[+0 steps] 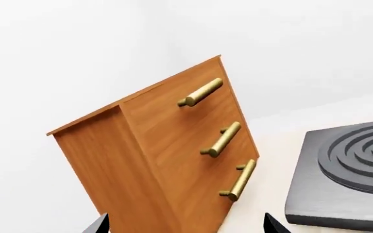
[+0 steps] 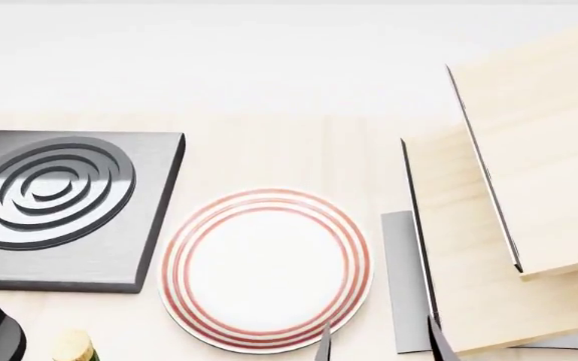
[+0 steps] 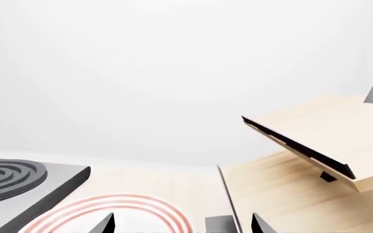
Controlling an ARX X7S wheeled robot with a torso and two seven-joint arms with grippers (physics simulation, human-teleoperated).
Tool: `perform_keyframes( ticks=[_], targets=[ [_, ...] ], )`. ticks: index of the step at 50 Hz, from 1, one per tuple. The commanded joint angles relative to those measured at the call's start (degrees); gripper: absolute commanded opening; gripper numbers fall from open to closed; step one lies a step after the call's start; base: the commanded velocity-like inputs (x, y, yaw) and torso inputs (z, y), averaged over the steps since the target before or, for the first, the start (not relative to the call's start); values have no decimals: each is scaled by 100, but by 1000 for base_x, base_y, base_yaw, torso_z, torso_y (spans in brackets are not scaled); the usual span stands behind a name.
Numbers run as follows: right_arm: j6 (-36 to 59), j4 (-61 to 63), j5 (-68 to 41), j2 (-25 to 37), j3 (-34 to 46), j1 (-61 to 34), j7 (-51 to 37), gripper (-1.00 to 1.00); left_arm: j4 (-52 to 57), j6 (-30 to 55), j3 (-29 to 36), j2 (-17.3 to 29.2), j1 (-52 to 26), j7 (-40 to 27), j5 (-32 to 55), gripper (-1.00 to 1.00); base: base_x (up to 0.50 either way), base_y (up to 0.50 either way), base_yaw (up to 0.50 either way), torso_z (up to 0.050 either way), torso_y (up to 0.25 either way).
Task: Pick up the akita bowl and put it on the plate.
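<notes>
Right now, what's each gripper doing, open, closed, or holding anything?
Left gripper: open, holding nothing.
Right gripper: open, holding nothing.

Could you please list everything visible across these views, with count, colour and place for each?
plate: one, white with red rings, centre of the table, nothing on it.
burner: one, dark grey with raised rings, left of the plate.
wooden rack: one, pale wood with dark edges, right of the plate.
drawer cabinet: one, brown with three brass handles, beside the burner in the left wrist view.
table: one, pale wood.
akita bowl: not visible in any view.
left gripper: dark fingertips, open, empty.
right gripper: dark fingertips, open, empty, near the plate.
</notes>
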State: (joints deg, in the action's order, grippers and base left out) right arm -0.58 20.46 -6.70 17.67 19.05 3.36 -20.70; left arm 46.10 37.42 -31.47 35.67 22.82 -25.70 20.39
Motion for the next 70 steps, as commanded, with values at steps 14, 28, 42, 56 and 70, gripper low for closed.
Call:
perform_keyframes(
  ticks=[14, 28, 42, 56, 70],
  targets=[
    [-52, -190, -68, 13, 47, -88, 12, 100, -605, 2767, -525, 1311, -511, 815, 1773, 100, 0, 0, 0, 0, 0],
    [-128, -371, -101, -9, 85, -149, 19, 100, -1300, 3907, -401, 1423, -1033, 921, 2532, 100, 0, 0, 0, 0, 0],
    [-181, -485, -161, -5, 83, -182, 14, 100, -1609, 4483, -515, 1452, -1185, 941, 2904, 100, 0, 0, 0, 0, 0],
    [-194, -600, -136, -18, 150, -245, 9, 100, -1871, 4429, -510, 1407, -1173, 1042, 3018, 100, 0, 0, 0, 0, 0],
    [-199, -612, -120, -12, 196, -259, -17, 100, -2122, 4198, -243, 1397, -1082, 1126, 2941, 100, 0, 0, 0, 0, 0]
  ],
)
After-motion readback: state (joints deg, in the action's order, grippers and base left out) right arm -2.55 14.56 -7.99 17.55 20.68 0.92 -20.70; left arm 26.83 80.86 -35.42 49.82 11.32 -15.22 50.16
